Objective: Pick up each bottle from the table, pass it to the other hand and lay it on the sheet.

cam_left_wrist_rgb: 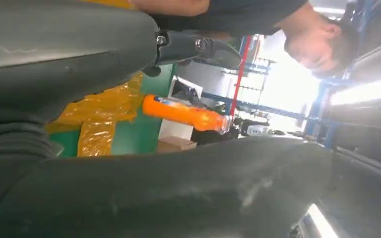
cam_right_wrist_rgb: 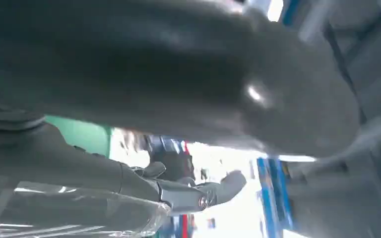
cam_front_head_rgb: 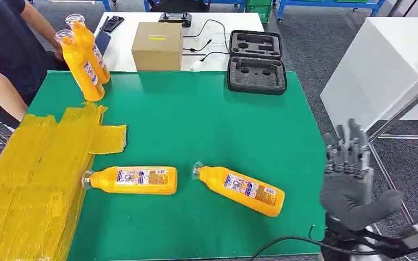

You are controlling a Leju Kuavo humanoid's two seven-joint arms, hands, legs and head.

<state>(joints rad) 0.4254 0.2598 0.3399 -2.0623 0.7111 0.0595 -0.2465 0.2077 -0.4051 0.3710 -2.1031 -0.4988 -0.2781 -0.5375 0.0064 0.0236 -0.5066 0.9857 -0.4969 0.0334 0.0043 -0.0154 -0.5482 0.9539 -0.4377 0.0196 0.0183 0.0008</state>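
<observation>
Fingers (cam_front_head_rgb: 350, 142) of the right hand (cam_front_head_rgb: 351, 182) extended and apart, grasping nothing, off the right edge of the green table (cam_front_head_rgb: 212, 125). Left hand (cam_left_wrist_rgb: 129, 163): open and empty. Two bottles (cam_front_head_rgb: 132, 180) (cam_front_head_rgb: 240, 190) lie on the table near the yellow sheet (cam_front_head_rgb: 32, 174); two more (cam_front_head_rgb: 81, 66) (cam_front_head_rgb: 92, 48) stand at the far left corner beside a person (cam_front_head_rgb: 2, 49).
</observation>
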